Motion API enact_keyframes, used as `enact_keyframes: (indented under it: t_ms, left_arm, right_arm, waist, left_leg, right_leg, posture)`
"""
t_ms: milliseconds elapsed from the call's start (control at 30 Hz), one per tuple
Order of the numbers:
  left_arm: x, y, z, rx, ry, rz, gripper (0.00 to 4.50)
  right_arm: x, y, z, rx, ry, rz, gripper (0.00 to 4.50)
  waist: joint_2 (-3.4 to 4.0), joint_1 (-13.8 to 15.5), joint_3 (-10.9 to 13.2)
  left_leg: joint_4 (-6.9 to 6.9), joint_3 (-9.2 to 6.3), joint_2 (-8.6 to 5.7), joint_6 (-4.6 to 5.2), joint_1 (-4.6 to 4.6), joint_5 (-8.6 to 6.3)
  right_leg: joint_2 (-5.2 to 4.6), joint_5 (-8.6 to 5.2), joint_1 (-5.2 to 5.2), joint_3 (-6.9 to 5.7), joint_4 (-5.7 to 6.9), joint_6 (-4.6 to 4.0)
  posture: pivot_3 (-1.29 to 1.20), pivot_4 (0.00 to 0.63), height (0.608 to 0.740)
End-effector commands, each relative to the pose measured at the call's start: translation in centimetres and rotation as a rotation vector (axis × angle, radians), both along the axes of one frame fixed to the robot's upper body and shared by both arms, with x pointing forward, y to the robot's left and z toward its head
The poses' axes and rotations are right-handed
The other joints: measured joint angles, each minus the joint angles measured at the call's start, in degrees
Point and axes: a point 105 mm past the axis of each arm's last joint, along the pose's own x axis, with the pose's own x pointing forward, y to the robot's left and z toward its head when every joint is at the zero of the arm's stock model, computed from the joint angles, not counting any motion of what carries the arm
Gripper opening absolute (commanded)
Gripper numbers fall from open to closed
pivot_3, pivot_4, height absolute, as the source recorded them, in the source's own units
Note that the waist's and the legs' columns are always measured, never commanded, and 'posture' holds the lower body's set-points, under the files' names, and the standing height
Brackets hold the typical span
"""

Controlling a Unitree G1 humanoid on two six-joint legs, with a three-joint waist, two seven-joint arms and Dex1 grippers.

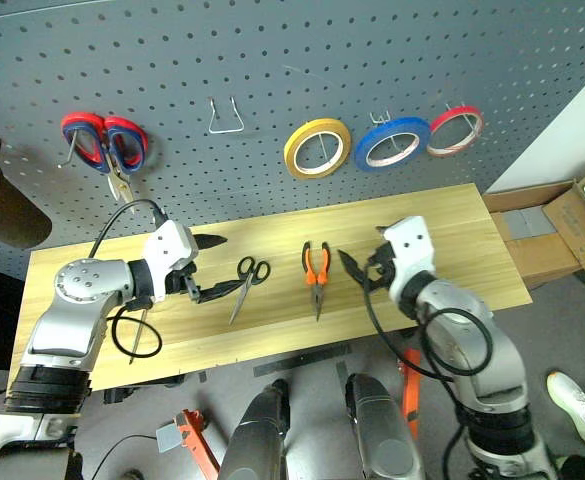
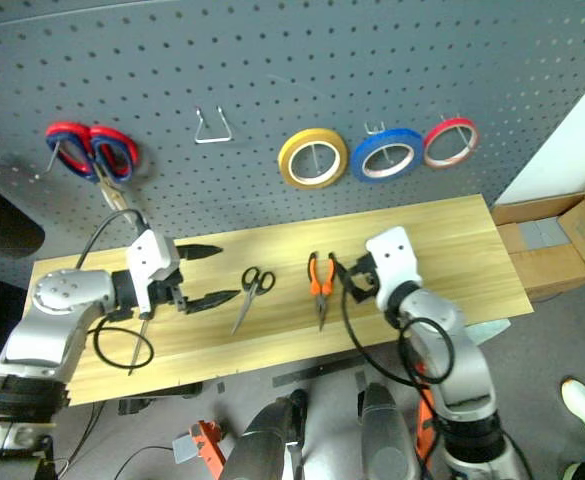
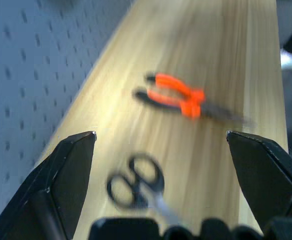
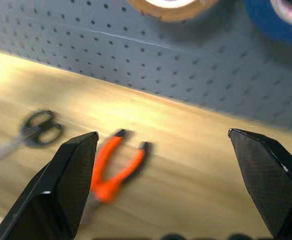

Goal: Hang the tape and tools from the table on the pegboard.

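Both the left gripper (image 1: pixel 210 268) and right gripper (image 1: pixel 357 268) gape wide, holding nothing, flanking scissors (image 1: pixel 247 281) and pliers (image 1: pixel 317 270)

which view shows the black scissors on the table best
The left eye view: the black scissors lie whole and sharp on the table, loops and blades clear. The right eye view shows them much the same. Both wrist views catch them blurred; the left wrist view has mostly the loops, the right wrist view has them off to one side.
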Motion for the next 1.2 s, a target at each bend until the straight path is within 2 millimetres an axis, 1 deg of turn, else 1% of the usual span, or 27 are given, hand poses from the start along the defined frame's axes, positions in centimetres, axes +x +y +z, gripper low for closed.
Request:
enact_keyframes:
  t_ms: [33,100,167,267,433,533,667,833,900,1033,1200]
  left_arm:
    - [-0.6,0.2,0.2,0.069,-0.027,-0.062,4.5]
    - [-0.7,0.3,-0.1,0.095,-0.024,-0.078,4.5]
    - [-0.7,0.6,-0.1,0.112,-0.025,-0.083,4.5]
    - [-0.8,1.3,-0.1,0.145,-0.023,-0.091,4.5]
    - [-0.6,2.7,0.3,0.178,-0.031,-0.072,4.5]
    - [-0.5,2.8,0.4,0.181,-0.036,-0.07,4.5]
    - [-0.7,2.7,0.4,0.176,-0.038,-0.07,4.5]
    - [-0.8,2.9,0.4,0.171,-0.039,-0.061,4.5]
    - [-0.9,2.9,0.4,0.168,-0.039,-0.059,4.5]
    - [-0.9,2.8,0.5,0.161,-0.038,-0.059,4.5]
    - [-1.0,3.0,0.5,0.161,-0.037,-0.055,4.5]
  right_arm:
    - [0.7,1.9,-1.4,0.054,0.167,-0.056,4.48]
    - [1.3,3.0,-2.3,0.078,0.237,-0.079,4.48]
    - [1.8,3.7,-3.0,0.067,0.264,-0.1,4.48]
    - [2.4,5.4,-4.0,0.078,0.32,-0.117,4.48]
    - [2.7,7.6,-5.2,0.039,0.336,-0.128,4.48]
    - [2.9,8.3,-5.7,0.031,0.34,-0.124,4.48]
    - [3.7,10.1,-4.9,0.043,0.332,-0.088,4.48]
    - [4.3,11.4,-4.0,0.076,0.332,-0.059,4.48]
    - [4.5,11.7,-4.1,0.065,0.327,-0.057,4.48]
    - [5.2,12.3,-5.1,0.045,0.343,-0.071,4.48]
    - [5.5,13.3,-4.6,0.044,0.322,-0.038,4.48]
  waist:
    - [0.0,0.0,0.0]
    - [0.01,0.0,0.0]
    - [0.02,-0.1,0.0]
    - [0.02,-0.2,0.0]
    - [0.02,-0.2,0.0]
    - [0.01,-0.2,0.0]
    - [0.0,-0.3,0.0]
    - [0.0,-0.4,0.0]
    - [0.0,-0.4,0.0]
    - [0.0,-0.3,0.0]
    - [-0.09,-0.4,-0.1]
  left_leg:
    - [0.0,-0.02,0.0,-0.03,0.0,0.02]
    - [0.0,-0.03,0.0,-0.04,0.0,0.02]
    - [-0.01,-0.03,0.0,-0.04,0.0,0.02]
    - [-0.03,0.0,0.0,-0.04,0.0,0.02]
    - [-0.07,0.06,0.0,-0.04,-0.01,0.02]
    - [-0.06,0.06,0.0,-0.04,-0.01,0.02]
    - [-0.06,0.09,0.0,-0.04,-0.01,0.02]
    - [-0.05,0.11,0.01,-0.04,-0.01,0.02]
    - [-0.05,0.11,0.02,-0.04,-0.01,0.02]
    - [-0.05,0.11,0.02,-0.04,-0.01,0.02]
    - [-0.03,0.12,0.02,-0.04,-0.01,0.03]
  right_leg:
    - [0.0,0.01,-0.02,-0.01,0.01,-0.02]
    - [0.0,0.02,-0.02,-0.01,0.0,-0.03]
    - [0.0,0.02,-0.03,-0.02,-0.01,-0.03]
    - [0.0,0.02,-0.06,-0.07,-0.02,-0.03]
    - [0.0,0.02,-0.13,-0.11,-0.02,-0.02]
    - [0.0,0.02,-0.15,-0.11,0.0,-0.02]
    - [0.01,0.02,-0.16,-0.09,0.02,-0.02]
    - [0.01,0.02,-0.18,-0.08,0.04,-0.02]
    - [0.01,0.02,-0.18,-0.08,0.03,-0.02]
    - [0.02,0.02,-0.19,-0.09,0.05,-0.02]
    - [0.02,0.03,-0.18,-0.09,0.05,-0.02]
  posture:
    - [-0.23,0.335,0.74]
    - [-0.23,0.335,0.74]
    - [-0.23,0.34,0.74]
    - [-0.22,0.341,0.74]
    - [-0.2,0.34,0.74]
    - [-0.19,0.341,0.74]
    - [-0.19,0.345,0.74]
    - [-0.18,0.344,0.74]
    - [-0.17,0.343,0.74]
    - [-0.16,0.341,0.74]
    - [-0.16,0.338,0.74]
